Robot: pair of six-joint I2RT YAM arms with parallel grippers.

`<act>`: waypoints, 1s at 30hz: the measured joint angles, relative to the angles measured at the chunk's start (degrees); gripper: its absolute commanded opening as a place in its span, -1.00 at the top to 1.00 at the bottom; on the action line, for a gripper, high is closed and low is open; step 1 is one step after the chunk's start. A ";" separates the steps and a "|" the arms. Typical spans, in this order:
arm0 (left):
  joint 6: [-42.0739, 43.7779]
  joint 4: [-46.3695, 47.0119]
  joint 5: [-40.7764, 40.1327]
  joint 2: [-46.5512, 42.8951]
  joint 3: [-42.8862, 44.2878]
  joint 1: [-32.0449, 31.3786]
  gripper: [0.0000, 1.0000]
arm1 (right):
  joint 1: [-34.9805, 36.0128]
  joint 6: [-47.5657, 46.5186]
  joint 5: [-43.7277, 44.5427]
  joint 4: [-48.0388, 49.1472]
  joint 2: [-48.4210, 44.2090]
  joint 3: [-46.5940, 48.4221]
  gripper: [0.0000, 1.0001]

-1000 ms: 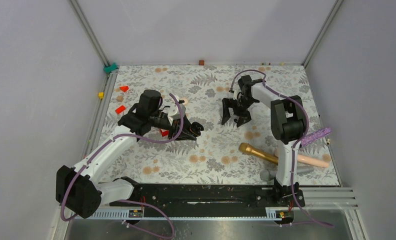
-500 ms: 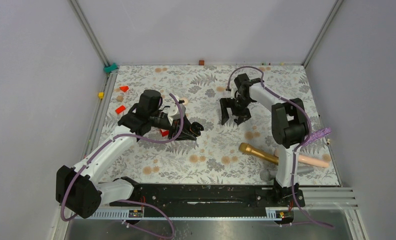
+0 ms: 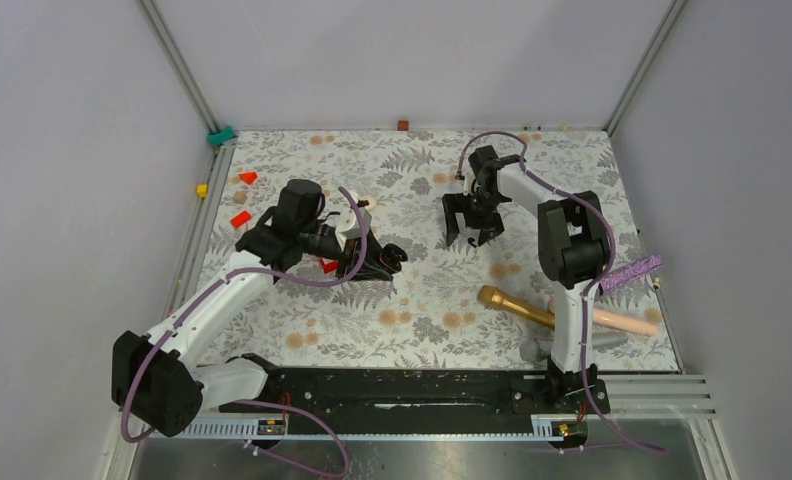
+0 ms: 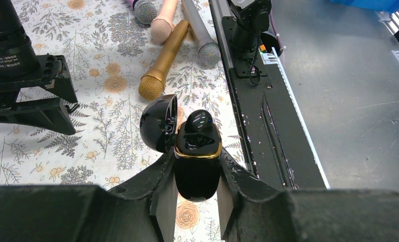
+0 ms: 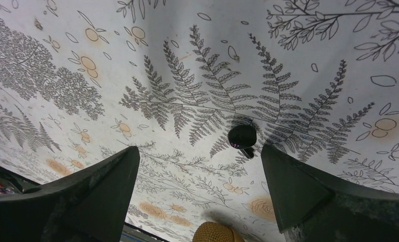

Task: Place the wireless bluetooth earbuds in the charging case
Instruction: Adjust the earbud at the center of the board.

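Observation:
My left gripper (image 3: pixel 380 262) is shut on the black charging case (image 4: pixel 196 174) with a gold rim, held above the table. Its lid (image 4: pixel 157 123) hangs open to the left. One black earbud (image 4: pixel 197 121) sits in the case's mouth. My right gripper (image 3: pixel 472 232) is open and low over the table at the back middle. In the right wrist view a second black earbud (image 5: pixel 242 137) lies on the fern-patterned cloth between the two open fingers, nearer the right one, with my right gripper (image 5: pixel 200 154) not touching it. This earbud is just visible in the top view.
A gold microphone (image 3: pixel 517 305), a pink one (image 3: pixel 622 320) and a grey one (image 3: pixel 537 350) lie at the front right, with a purple piece (image 3: pixel 632 272) near the right edge. Red triangular bits (image 3: pixel 240 218) lie at the back left. A black rail (image 3: pixel 402 385) runs along the near edge.
My right gripper has shifted a little toward the back of the table, staying open. The left arm and the case have not moved.

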 measured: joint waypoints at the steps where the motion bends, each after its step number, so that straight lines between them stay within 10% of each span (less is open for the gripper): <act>1: 0.00 0.00 0.00 0.00 0.00 0.00 1.00 | -0.09 0.20 -0.09 -0.35 0.48 0.15 -0.99; 30: 0.00 0.02 -0.35 0.02 0.00 0.00 1.00 | 1.40 5.88 -6.14 1.77 0.66 -0.81 -0.99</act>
